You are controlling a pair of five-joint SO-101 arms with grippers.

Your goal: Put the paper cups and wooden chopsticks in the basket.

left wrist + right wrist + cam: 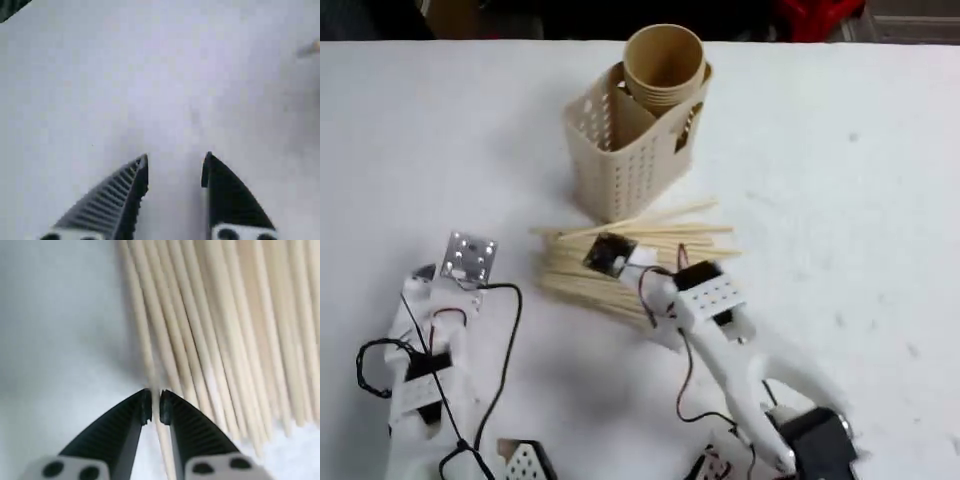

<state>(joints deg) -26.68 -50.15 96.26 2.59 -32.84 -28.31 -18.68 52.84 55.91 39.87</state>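
A stack of brown paper cups point(665, 65) stands inside the cream slotted basket point(620, 160) at the back of the table. In front of the basket lies a pile of wooden chopsticks point(650, 245), fanned across the white table. My right gripper point(155, 407) is down at the pile's near edge, shut on a single chopstick point(150, 355) at the outer side of the pile point(225, 340). From above, the right arm point(705, 295) covers part of the pile. My left gripper point(176, 157) is open over bare table, with nothing between its fingers; the left arm point(440, 320) sits left of the pile.
The table's far edge runs behind the basket, with dark clutter beyond it. Black cables point(500, 340) loop beside the left arm. White tabletop stretches to the right of the basket and pile.
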